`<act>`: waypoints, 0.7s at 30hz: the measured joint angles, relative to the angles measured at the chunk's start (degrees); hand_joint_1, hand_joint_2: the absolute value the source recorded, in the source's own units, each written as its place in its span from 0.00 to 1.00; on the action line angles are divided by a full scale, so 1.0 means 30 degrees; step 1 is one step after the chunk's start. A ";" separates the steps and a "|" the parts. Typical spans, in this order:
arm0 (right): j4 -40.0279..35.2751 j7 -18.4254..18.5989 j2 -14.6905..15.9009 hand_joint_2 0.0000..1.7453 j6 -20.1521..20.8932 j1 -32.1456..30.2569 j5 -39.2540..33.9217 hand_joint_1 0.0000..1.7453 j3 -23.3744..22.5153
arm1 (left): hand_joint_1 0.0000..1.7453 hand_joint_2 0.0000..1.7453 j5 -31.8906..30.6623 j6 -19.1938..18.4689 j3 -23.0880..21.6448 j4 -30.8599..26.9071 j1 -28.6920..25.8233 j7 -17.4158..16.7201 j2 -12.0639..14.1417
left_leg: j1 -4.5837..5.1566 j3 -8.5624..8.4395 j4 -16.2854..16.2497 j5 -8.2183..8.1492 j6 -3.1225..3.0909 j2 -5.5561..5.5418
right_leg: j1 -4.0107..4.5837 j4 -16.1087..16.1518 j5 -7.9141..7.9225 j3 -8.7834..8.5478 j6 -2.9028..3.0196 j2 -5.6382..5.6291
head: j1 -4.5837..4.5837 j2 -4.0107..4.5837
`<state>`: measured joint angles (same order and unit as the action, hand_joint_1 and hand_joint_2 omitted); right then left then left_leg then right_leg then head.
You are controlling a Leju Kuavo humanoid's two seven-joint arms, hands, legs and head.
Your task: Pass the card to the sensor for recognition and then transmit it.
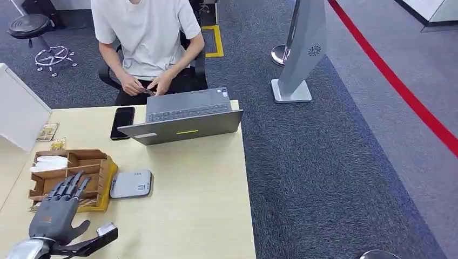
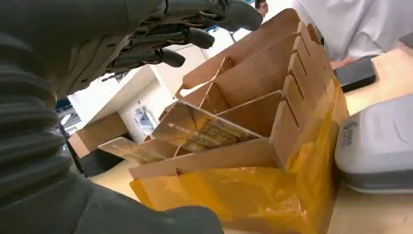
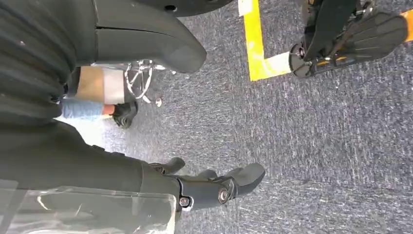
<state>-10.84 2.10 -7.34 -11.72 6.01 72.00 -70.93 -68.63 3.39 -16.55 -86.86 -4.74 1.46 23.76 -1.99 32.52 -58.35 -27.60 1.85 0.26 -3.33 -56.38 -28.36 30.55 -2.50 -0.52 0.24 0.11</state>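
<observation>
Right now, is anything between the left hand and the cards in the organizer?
Nothing visible. The left hand hovers open over the cardboard organizer, and the cards lean exposed in its near compartment. The white sensor sits beside it, unobstructed.

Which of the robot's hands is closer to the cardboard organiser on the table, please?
Left. The left hand hovers over the cardboard organiser, fingers spread above its compartments. The right hand hangs at the robot's side over the carpet, away from the table.

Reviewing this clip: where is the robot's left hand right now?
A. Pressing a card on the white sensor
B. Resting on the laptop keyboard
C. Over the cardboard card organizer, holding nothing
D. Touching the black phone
C: the left hand hovers with fingers spread over the cardboard organizer, holding nothing.
</observation>
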 joint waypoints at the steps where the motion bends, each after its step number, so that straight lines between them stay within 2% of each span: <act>1: 0.0000 0.0000 0.0000 1.00 0.0007 0.0006 0.0000 0.00 0.0000 | 0.00 1.00 0.0000 0.0007 0.0000 0.0000 -0.0066 0.0000 0.0044 | 0.0000 0.0001 0.0000 -0.0002 0.0002 0.0000 | 0.0000 0.0001 0.0000 0.0002 0.0000 0.0000 | 0.0007 0.0000; 14: 0.0000 0.0000 0.0066 1.00 0.0051 0.0004 0.0000 0.00 0.0000 | 0.00 1.00 -0.0007 0.0182 0.0000 0.0000 -0.0343 -0.0051 0.0153 | -0.0006 -0.0001 0.0000 -0.0001 0.0003 0.0001 | 0.0004 -0.0001 0.0000 -0.0001 0.0000 0.0001 | 0.0000 0.0000; 21: 0.0000 0.0000 0.0095 1.00 0.0088 0.0005 0.0022 0.00 0.0000 | 0.00 1.00 0.0226 0.1107 -0.0007 -0.0473 -0.1546 -0.0619 0.0175 | -0.0005 0.0002 0.0000 -0.0004 0.0004 0.0002 | 0.0004 0.0000 -0.0005 0.0008 -0.0003 0.0000 | 0.0000 0.0000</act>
<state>-10.84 2.10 -7.06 -11.45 6.02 72.06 -70.93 -67.95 6.71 -16.57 -88.28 -9.37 -0.39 24.28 -2.00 32.53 -58.35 -27.62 1.86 0.26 -3.32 -56.38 -28.38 30.58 -2.51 -0.52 0.24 0.11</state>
